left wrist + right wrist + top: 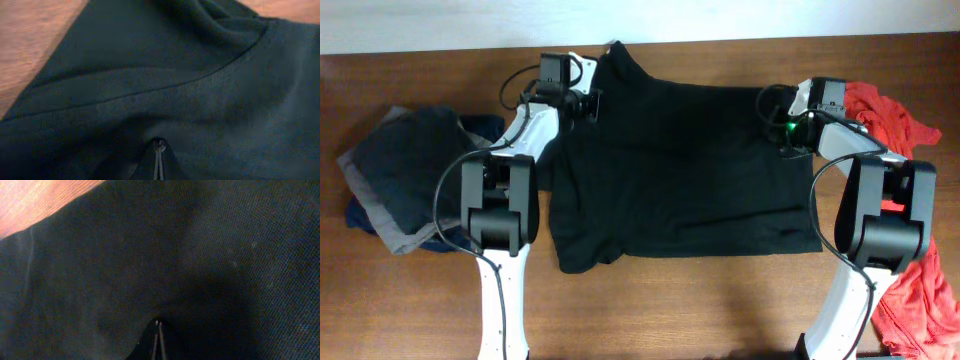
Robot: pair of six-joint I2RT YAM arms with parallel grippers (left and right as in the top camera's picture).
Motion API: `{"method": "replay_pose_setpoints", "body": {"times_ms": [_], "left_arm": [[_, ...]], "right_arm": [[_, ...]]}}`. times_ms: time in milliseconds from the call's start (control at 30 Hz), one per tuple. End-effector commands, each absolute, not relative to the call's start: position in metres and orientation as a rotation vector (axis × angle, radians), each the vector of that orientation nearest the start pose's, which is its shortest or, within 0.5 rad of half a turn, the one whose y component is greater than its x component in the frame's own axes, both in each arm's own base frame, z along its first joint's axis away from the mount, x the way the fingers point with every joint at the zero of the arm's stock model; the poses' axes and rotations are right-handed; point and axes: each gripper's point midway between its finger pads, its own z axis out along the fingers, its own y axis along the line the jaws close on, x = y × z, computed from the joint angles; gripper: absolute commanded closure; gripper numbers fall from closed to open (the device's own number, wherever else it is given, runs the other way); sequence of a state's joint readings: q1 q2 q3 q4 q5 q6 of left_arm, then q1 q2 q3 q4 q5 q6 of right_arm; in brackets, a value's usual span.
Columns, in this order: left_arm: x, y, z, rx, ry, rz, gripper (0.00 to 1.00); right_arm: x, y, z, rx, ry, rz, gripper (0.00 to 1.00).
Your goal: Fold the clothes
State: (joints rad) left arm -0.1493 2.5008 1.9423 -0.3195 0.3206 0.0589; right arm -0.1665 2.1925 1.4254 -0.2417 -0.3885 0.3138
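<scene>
A black shirt (680, 170) lies spread flat across the middle of the table. My left gripper (588, 103) is at its far left corner, by the sleeve, shut on a pinch of the black cloth (159, 145). My right gripper (782, 128) is at the far right edge of the shirt, shut on the cloth (158, 324). Both wrist views show dark fabric filling the frame, with a strip of wood at the upper left.
A pile of folded dark and grey clothes (405, 175) sits at the left. Red garments (895, 115) lie at the right edge, with more red cloth (920, 295) at the lower right. The wooden table (700, 310) shows in front.
</scene>
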Motion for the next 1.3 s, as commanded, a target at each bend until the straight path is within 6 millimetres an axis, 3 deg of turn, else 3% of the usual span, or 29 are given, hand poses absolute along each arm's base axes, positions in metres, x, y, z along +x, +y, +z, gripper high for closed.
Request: {"method": "replay_pose_setpoints", "body": {"times_ms": [0,100,200,267,333,500,567,733,800,900,1067,1167,1267], "left_arm": [[0.63,-0.121,0.024,0.328,2.408,-0.344,0.99],[0.644,-0.112,0.075,0.35,2.367,-0.318,0.95],[0.646,-0.102,0.126,0.356,2.345,-0.297,0.81],[0.637,-0.092,0.169,0.34,2.344,-0.29,0.6],[0.626,-0.086,0.199,0.331,2.341,-0.286,0.57],[0.573,-0.077,0.277,0.32,2.328,-0.278,0.57],[0.548,-0.074,0.295,0.316,2.356,-0.277,0.57],[0.486,-0.064,0.334,0.419,2.391,-0.185,0.58],[0.468,-0.059,0.359,0.409,2.354,-0.151,0.64],[0.439,-0.055,0.405,0.395,2.253,-0.119,0.63],[0.361,-0.048,0.475,0.378,2.115,-0.082,0.55],[0.314,-0.045,0.485,0.377,2.12,-0.082,0.53],[0.281,-0.043,0.467,0.342,2.2,-0.111,0.48]], "right_arm": [[0.524,-0.022,0.006,0.409,2.525,0.611,0.87],[0.529,-0.019,0.052,0.31,2.474,0.716,0.68],[0.521,-0.025,0.096,0.253,2.461,0.728,0.64],[0.508,-0.031,0.133,0.199,2.454,0.695,0.61],[0.494,-0.034,0.165,0.159,2.438,0.667,0.59],[0.449,-0.032,0.257,0.09,2.333,0.585,0.53],[0.426,-0.028,0.298,0.056,2.266,0.537,0.5],[0.367,-0.024,0.37,0.04,2.136,0.374,0.45],[0.344,-0.021,0.388,0.049,2.101,0.337,0.44],[0.308,-0.017,0.404,0.092,2.076,0.3,0.43],[0.255,-0.005,0.402,0.163,2.118,0.316,0.43],[0.233,0.001,0.39,0.191,2.179,0.338,0.42],[0.216,-0.002,0.367,0.32,2.288,0.336,0.39]]}}
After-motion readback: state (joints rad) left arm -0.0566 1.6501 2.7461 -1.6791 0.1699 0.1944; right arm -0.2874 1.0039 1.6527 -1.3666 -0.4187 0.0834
